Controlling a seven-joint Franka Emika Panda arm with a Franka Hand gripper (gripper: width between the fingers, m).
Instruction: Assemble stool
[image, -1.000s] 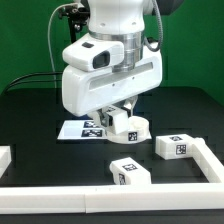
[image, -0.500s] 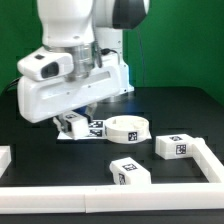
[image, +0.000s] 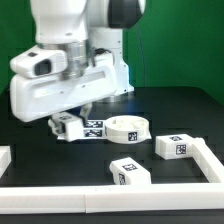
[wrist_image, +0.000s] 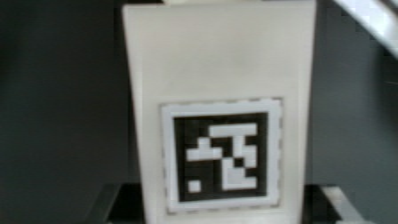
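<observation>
My gripper (image: 68, 123) is shut on a white stool leg (image: 70, 127) and holds it low over the black table, at the exterior view's left of the round seat disc (image: 128, 128). In the wrist view the held leg (wrist_image: 217, 90) fills the frame with its black-and-white tag facing the camera. My gripper (wrist_image: 222, 205) has its dark fingers (wrist_image: 121, 203) against the leg's two sides. Two more tagged legs lie on the table, one in front of the seat (image: 128, 170) and one toward the exterior view's right (image: 175, 147).
The marker board (image: 97, 128) lies flat beside the held leg and the seat. Long white rails border the front (image: 90, 192) and the exterior view's right (image: 207, 157). The arm's large white body hides the table behind the gripper.
The arm has swung from over the seat disc to the exterior view's left with the leg in its grip, then shifted slightly further left and lower.
</observation>
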